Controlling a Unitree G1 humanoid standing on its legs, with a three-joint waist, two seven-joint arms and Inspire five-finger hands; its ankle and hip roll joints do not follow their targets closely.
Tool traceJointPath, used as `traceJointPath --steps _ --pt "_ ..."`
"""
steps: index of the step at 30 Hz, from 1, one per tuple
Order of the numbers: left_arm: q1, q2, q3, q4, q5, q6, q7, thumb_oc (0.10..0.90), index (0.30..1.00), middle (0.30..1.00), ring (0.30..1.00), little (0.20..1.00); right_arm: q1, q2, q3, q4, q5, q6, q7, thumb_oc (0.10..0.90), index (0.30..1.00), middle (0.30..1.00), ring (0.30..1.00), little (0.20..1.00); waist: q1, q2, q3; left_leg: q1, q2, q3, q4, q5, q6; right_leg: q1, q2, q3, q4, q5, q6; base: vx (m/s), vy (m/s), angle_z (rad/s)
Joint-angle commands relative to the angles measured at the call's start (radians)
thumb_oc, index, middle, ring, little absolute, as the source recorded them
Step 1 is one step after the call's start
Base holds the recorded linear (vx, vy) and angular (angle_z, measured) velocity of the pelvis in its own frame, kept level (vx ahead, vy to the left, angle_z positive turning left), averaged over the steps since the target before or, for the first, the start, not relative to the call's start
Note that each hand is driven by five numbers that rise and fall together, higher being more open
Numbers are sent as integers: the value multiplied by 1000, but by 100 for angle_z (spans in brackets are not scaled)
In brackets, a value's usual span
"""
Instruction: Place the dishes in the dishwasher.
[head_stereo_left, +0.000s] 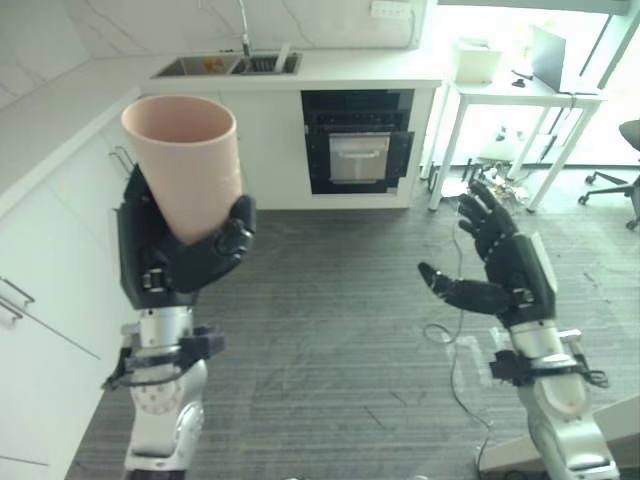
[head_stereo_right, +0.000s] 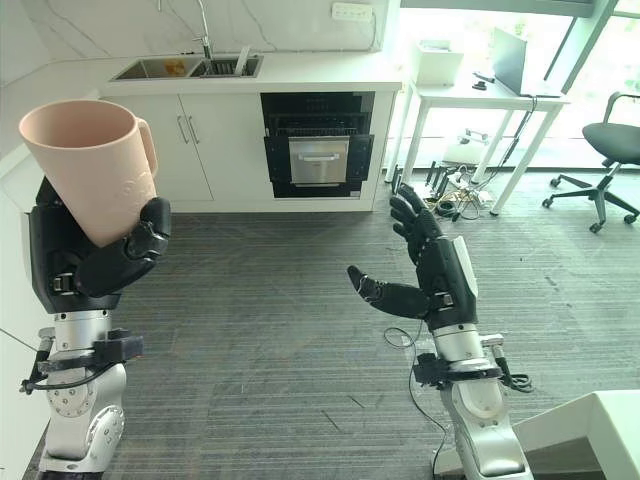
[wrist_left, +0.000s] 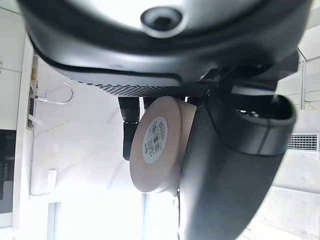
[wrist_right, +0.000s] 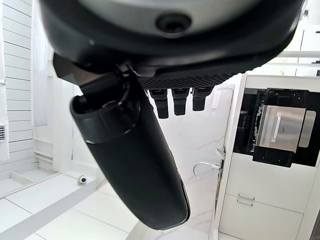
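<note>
Within the curled left hand (head_stereo_left: 185, 262), upright pale pink handled mug (head_stereo_right: 92, 165); right hand (head_stereo_right: 432, 280) spread, empty.

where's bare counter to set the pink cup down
The white countertop is bare between the steel sink and the white box, above the black built-in appliance. The sink basins look occupied. The left robot hand holds the pink plastic cup.

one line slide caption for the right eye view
Left hand holds a pink mug upright; right hand open.
</note>
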Motion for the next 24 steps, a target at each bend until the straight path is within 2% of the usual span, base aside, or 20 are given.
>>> traceJointPath --steps 1,3,5,6,7,8,13,14,15,16,17,18,19,20,22,23,24 --pt "-73 46 25 -77 -4 -76 -10 400 300 300 300 300 -92 -2 -71 -80 14 -84 -3 800 900 900 900 900 13 -18 -27 64 -55 -53 43 -150 8 14 68 -23 8 -49 17 213 -221 -1" --pt "-64 42 25 -76 -8 -68 -4 400 300 300 300 300 -95 -14 -76 -76 37 -78 9 800 900 900 900 900 21 -30 -17 94 -75 -45 43 -105 -15 36 74 -22 8 -68 -7 204 -214 -1" --pt "-60 37 19 -79 -7 -59 9 400 300 300 300 300 -101 -31 -79 -82 37 -80 11 800 900 900 900 900 29 -54 -3 116 -88 -17 59 27 -52 52 61 -22 8 -89 -37 138 -184 -9" --pt "-54 27 8 -77 -20 -56 18 400 300 300 300 300 -109 -43 -76 -87 27 -81 14 800 900 900 900 900 37 -64 26 24 -45 -38 241 131 -106 68 63 -26 8 -103 -72 114 -167 -13" --pt "-51 18 4 -71 -17 -61 14 400 300 300 300 300 -111 -43 -72 -87 17 -84 16 800 900 900 900 900 36 -59 34 -16 -22 -50 272 149 -112 72 71 -25 8 -105 -80 116 -99 -20" --pt "-49 12 0 -63 -10 -68 11 400 300 300 300 300 -112 -42 -69 -86 8 -84 18 800 900 900 900 900 34 -53 40 -32 -6 -51 261 155 -111 74 80 -21 8 -106 -81 71 -1 -24" --pt "-49 12 0 -63 -10 -68 11 400 300 300 300 300 -112 -43 -69 -86 7 -84 18 800 900 900 900 900 33 -52 39 -33 -5 -51 263 154 -112 74 81 -21 8 -106 -81 117 74 -6" --pt "8 29 6 -54 27 -73 73 400 300 300 300 300 -86 -44 -49 -87 32 -84 87 800 900 900 900 900 38 17 53 -151 139 -79 43 145 -120 125 150 44 8 -140 -34 709 463 17" --pt "26 34 10 -55 31 -68 85 400 300 300 300 300 -54 -56 -61 -102 63 -93 104 800 900 900 900 900 45 23 45 -193 179 -119 43 175 -132 133 163 73 8 -154 -35 766 490 27" --pt "32 34 9 -53 34 -69 85 400 300 300 300 300 -42 -61 -67 -106 77 -98 113 800 900 900 900 900 44 24 39 -197 182 -119 43 184 -137 135 167 75 8 -160 -38 415 262 -82" --pt "33 34 -6 -26 65 -68 89 400 300 300 300 300 -32 -80 -71 -97 105 -116 123 800 900 900 900 900 37 28 26 -182 188 -89 43 144 -131 143 163 58 8 -169 -38 300 201 -124" --pt "31 34 -12 -22 78 -66 95 400 300 300 300 300 -32 -81 -71 -95 109 -118 124 800 900 900 900 900 36 29 24 -177 189 -81 43 140 -132 145 161 55 8 -170 -36 421 305 -140" --pt "11 47 -32 5 79 -46 102 400 300 300 300 300 -41 -81 -70 -81 119 -125 121 800 900 900 900 900 31 28 18 -160 167 -58 43 111 -111 173 151 55 8 -175 -26 249 185 -38" --pt "9 48 -33 9 75 -44 101 400 300 300 300 300 -43 -81 -70 -80 119 -123 120 800 900 900 900 900 33 29 16 -160 164 -58 43 104 -107 175 150 56 8 -174 -25 352 260 -17" --pt "-12 57 -44 38 71 -30 69 400 300 300 300 300 -57 -70 -68 -74 113 -111 102 800 900 900 900 900 38 33 1 -144 136 -47 43 59 -78 202 141 42 8 -174 -12 331 248 -25" --pt "-27 64 -54 54 70 -16 45 400 300 300 300 300 -77 -57 -58 -69 84 -102 71 800 900 900 900 900 37 28 -2 -119 103 -41 43 27 -54 224 127 24 8 -140 12 282 218 -17" --pt "-29 64 -56 55 70 -14 42 400 300 300 300 300 -80 -55 -56 -69 81 -100 66 800 900 900 900 900 36 28 -2 -116 98 -41 43 24 -51 225 126 22 8 -131 16 338 270 0"
